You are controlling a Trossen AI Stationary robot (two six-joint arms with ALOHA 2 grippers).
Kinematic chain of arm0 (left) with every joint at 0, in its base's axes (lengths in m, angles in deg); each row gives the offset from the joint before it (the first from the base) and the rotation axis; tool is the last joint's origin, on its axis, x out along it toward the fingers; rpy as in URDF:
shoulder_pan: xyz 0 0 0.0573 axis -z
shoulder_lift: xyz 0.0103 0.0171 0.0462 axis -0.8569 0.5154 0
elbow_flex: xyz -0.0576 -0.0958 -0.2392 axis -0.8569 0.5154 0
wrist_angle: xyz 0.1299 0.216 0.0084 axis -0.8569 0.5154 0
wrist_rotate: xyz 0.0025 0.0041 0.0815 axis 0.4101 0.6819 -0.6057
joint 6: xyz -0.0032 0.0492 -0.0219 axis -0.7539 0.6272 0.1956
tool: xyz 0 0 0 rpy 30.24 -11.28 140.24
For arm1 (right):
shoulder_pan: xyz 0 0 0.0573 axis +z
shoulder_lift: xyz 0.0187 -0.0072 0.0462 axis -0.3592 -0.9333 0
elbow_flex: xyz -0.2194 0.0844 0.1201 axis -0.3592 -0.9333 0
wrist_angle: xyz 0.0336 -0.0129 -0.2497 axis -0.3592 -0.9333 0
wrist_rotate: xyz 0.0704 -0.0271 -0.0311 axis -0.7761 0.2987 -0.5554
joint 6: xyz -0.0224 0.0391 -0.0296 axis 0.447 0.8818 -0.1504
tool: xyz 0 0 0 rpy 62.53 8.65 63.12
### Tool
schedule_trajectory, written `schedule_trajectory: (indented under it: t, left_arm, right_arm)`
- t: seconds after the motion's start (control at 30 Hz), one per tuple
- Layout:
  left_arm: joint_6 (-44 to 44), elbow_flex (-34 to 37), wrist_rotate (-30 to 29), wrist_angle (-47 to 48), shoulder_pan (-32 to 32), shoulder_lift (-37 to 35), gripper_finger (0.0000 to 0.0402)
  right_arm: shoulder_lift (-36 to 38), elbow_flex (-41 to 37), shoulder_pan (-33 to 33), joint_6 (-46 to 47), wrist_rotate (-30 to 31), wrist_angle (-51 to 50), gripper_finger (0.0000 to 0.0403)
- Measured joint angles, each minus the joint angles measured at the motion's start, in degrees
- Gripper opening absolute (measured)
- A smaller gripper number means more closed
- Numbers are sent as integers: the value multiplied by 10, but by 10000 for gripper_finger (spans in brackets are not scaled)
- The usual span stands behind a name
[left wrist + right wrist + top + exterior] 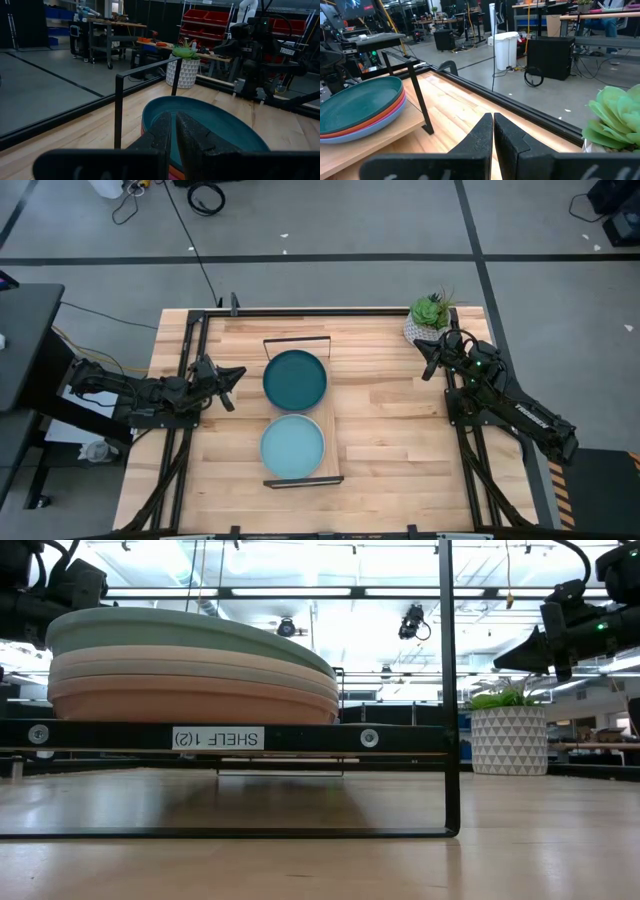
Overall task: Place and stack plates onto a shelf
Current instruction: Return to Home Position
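Observation:
Two stacks of plates sit on the shelf (331, 442), a pale board in a black wire frame. The far stack is topped by a dark teal plate (295, 378), with orange and magenta rims under it in the right wrist view (370, 122). The near stack is topped by a light blue plate (293, 446); the low view shows its grey-white, tan and peach layers (190, 680). My left gripper (231, 385) is shut, left of the teal plate and clear of it. My right gripper (431, 360) is shut beside the potted plant.
A small potted green plant (429, 317) stands at the table's far right corner, just beyond my right gripper. The shelf's black wire ends (296, 340) rise at its far and near ends. Bare tabletop (385, 430) lies between shelf and right arm.

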Motion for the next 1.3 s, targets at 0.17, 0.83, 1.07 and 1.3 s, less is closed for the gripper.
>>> schedule_trajectory:
  t: [0.17,0.83,1.07,1.3]
  left_arm:
    - [0,0,0,0,0,0,34]
    - [0,0,0,0,0,0,34]
    - [0,0,0,0,0,0,34]
    - [0,0,0,0,0,0,34]
  right_arm:
    - [0,0,0,0,0,0,23]
    - [0,0,0,0,0,0,23]
    - [0,0,0,0,0,0,23]
    - [0,0,0,0,0,0,22]
